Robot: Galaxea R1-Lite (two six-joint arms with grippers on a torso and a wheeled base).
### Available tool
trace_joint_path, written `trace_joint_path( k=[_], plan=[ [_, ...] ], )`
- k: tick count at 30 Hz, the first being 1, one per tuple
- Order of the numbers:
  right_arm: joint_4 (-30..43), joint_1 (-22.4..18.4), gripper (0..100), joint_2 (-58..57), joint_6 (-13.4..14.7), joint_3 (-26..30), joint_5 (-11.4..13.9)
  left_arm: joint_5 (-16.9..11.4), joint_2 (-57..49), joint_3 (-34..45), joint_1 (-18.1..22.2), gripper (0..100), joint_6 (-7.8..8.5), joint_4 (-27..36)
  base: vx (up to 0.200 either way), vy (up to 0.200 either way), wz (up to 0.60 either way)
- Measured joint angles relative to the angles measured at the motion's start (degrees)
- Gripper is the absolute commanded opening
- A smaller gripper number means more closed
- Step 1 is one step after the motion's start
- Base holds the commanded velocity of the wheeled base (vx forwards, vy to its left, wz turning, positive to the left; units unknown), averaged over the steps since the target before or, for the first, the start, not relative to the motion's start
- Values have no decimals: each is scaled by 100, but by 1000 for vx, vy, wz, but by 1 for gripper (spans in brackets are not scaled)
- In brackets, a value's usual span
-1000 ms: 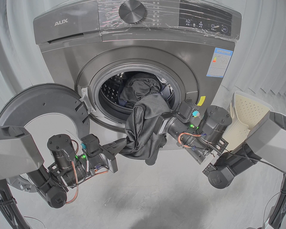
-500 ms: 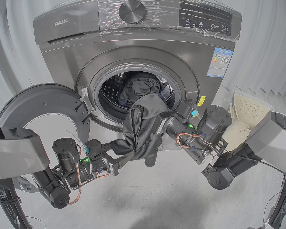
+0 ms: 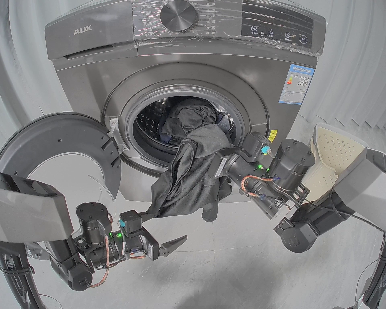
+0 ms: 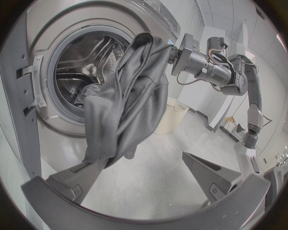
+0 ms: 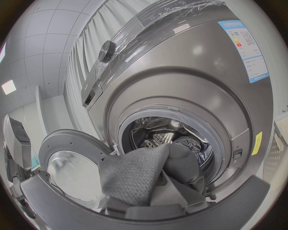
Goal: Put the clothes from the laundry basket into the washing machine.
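Hanging in front of the drum (image 3: 146, 120), the garment (image 3: 189, 177) is gripped by the right tool (image 3: 211, 161), likely for stuffing in, while the left tool (image 3: 168, 226) is spread wide below it.

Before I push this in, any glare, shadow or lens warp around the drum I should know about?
Head view: the plastic film on the washing machine glints; the drum is dim behind the dark garment. Left wrist view: fisheye bows the machine's front; drum steel shows bright streaks. Right wrist view: soft light patches on the front.
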Motion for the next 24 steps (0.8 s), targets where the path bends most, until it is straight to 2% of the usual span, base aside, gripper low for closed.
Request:
trace_joint_path(
  k=[7,11,15,21,24],
  plan=[
    [4,-40,0,0,0,-27,0,-288,44,351,-5,100,290,5,0,0,0],
    [4,-52,0,2,0,-30,2,-318,-2,332,0,100,304,6,0,0,0],
    [6,-57,0,2,-2,-27,2,-324,-265,180,0,100,213,5,0,0,0],
    [33,-57,0,0,-16,-27,0,-280,-794,-256,-9,100,-138,6,0,0,0],
    [45,-38,0,-1,-20,-33,0,-206,-887,-525,-9,100,-165,6,0,0,0]
  ],
)
